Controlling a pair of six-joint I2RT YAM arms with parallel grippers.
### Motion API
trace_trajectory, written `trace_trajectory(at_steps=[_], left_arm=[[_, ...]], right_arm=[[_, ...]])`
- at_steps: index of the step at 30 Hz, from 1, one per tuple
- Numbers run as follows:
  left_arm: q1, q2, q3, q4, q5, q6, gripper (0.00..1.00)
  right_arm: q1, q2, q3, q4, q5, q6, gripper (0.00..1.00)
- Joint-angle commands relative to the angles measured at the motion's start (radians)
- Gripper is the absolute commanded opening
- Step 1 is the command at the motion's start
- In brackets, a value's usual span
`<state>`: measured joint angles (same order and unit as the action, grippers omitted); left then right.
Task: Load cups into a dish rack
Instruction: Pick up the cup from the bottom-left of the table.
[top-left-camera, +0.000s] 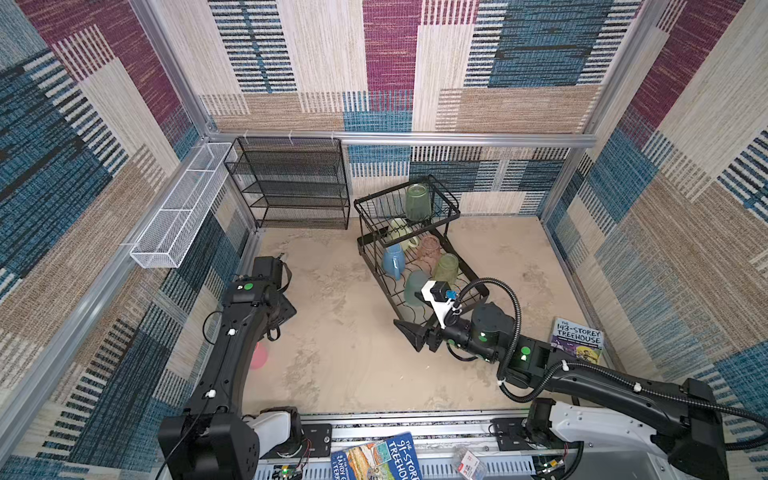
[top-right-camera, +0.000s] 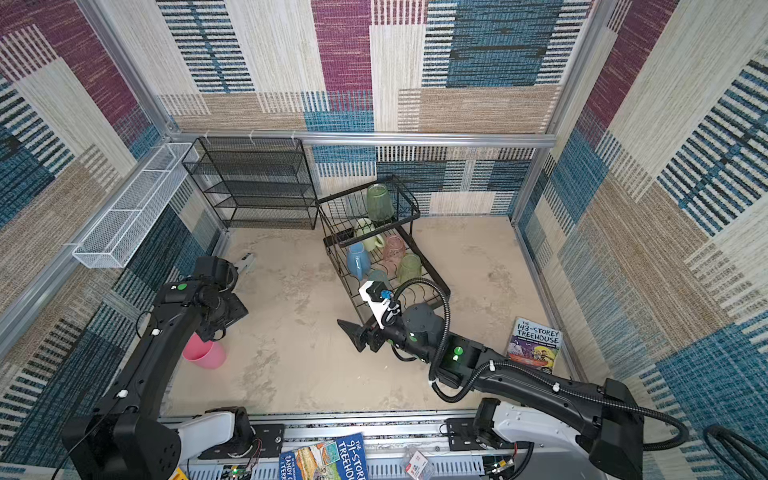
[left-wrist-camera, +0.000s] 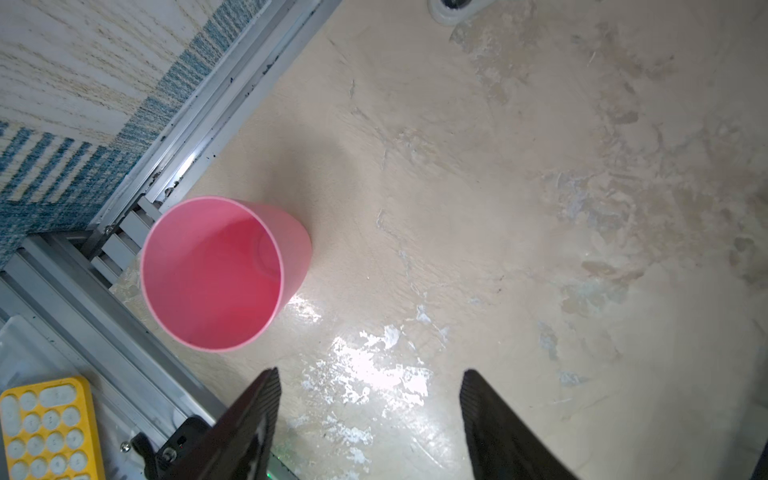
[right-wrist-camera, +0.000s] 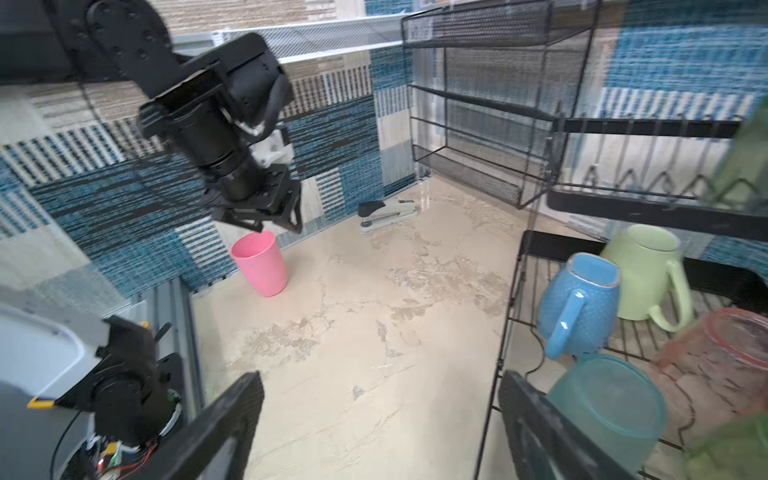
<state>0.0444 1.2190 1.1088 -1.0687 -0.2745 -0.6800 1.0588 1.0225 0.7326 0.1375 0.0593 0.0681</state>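
Note:
An opaque pink cup (left-wrist-camera: 220, 274) (top-right-camera: 205, 353) stands upright on the table by the left wall. My left gripper (left-wrist-camera: 370, 374) (right-wrist-camera: 259, 220) hangs open just above and beside it, holding nothing. The black wire dish rack (top-left-camera: 478, 279) has a green tumbler (top-left-camera: 417, 201) in its raised basket. On its lower tray are a pale green mug (top-left-camera: 400, 233), a blue mug (top-left-camera: 393, 261), a pink tumbler (top-left-camera: 429, 251), a green tumbler (top-left-camera: 446, 268) and a teal tumbler (top-left-camera: 415, 286). My right gripper (right-wrist-camera: 380, 376) (top-left-camera: 409, 332) is open and empty at the rack's near left corner.
A black mesh shelf unit (top-left-camera: 291, 183) and a white mesh trough (top-left-camera: 183, 208) line the back left. A stapler (right-wrist-camera: 386, 212) lies by the left wall. One book (top-left-camera: 577, 340) lies at the right, another (top-left-camera: 378, 457) on the front rail. A yellow keypad (left-wrist-camera: 45, 428) sits off the table.

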Motion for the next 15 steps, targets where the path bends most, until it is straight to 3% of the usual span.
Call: trace_trajectory(at_steps=[1, 15], left_arm=[[0.026, 0.022, 0.0, 0.033, -0.011, 0.011, 0.71], [0.11, 0.023, -0.093, 0.156, -0.032, 0.053, 0.64]], right_arm=[[0.04, 0.031, 0.024, 0.037, 0.004, -0.031, 0.91], [0.142, 0.101, 0.075, 0.017, 0.062, -0.028, 0.9]])
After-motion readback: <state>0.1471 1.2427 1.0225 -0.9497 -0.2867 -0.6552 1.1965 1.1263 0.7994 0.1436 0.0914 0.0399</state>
